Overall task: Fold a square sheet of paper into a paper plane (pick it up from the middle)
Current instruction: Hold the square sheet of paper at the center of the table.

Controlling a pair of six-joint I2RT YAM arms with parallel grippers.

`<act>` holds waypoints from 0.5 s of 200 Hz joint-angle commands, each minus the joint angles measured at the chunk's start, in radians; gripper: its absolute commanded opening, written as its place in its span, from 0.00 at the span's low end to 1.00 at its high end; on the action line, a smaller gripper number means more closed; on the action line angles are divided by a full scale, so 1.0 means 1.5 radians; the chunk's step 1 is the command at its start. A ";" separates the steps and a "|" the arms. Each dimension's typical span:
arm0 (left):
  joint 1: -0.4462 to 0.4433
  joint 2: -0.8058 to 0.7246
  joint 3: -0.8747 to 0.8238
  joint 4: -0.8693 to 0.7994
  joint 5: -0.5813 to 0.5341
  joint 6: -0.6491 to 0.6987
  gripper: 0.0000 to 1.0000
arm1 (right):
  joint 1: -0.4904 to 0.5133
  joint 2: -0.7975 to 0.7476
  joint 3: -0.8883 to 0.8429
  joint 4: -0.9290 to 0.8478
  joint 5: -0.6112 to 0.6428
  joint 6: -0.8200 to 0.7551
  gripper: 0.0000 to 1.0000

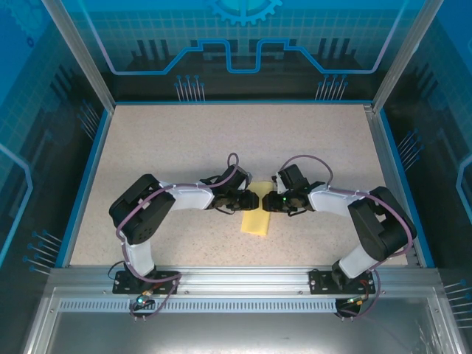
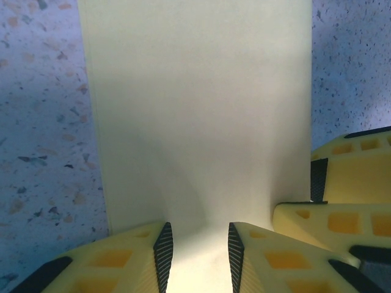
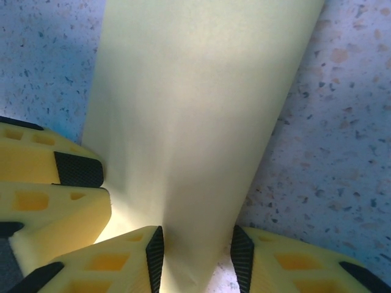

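Note:
The square sheet of paper (image 1: 257, 221) lies on the table as a pale yellow folded oblong, its middle under both grippers. My left gripper (image 1: 251, 200) and right gripper (image 1: 269, 202) face each other tip to tip, a small gap apart, over the paper's middle. In the left wrist view the paper (image 2: 195, 110) runs up between the jaws of my left gripper (image 2: 200, 244), which stand apart with a soft hump of paper between the pads. In the right wrist view my right gripper (image 3: 197, 250) straddles the narrowing paper (image 3: 201, 104), open, with bare table between the paper's edge and the right pad.
The speckled beige table (image 1: 169, 147) has blue raised edges and metal frame posts at the corners. The right gripper's yellow fingers (image 2: 351, 183) crowd the left wrist view. The left gripper's fingers (image 3: 36, 159) sit close at the left of the right wrist view.

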 commanded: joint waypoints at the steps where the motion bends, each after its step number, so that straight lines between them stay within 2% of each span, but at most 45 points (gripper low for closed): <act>1: -0.004 0.042 -0.011 -0.034 -0.028 0.014 0.34 | 0.007 -0.017 0.006 -0.054 0.038 -0.006 0.43; 31: -0.003 0.054 -0.011 -0.042 -0.029 0.021 0.34 | -0.002 -0.068 0.007 -0.089 0.054 -0.011 0.48; 53: -0.004 0.056 -0.010 -0.048 -0.032 0.027 0.34 | -0.009 -0.119 -0.010 -0.086 0.041 -0.002 0.48; 66: -0.004 0.058 -0.009 -0.049 -0.035 0.029 0.34 | -0.008 -0.145 -0.029 -0.051 0.006 0.020 0.44; 100: -0.004 0.061 -0.004 -0.061 -0.041 0.038 0.34 | -0.008 -0.145 -0.070 0.054 -0.077 0.086 0.25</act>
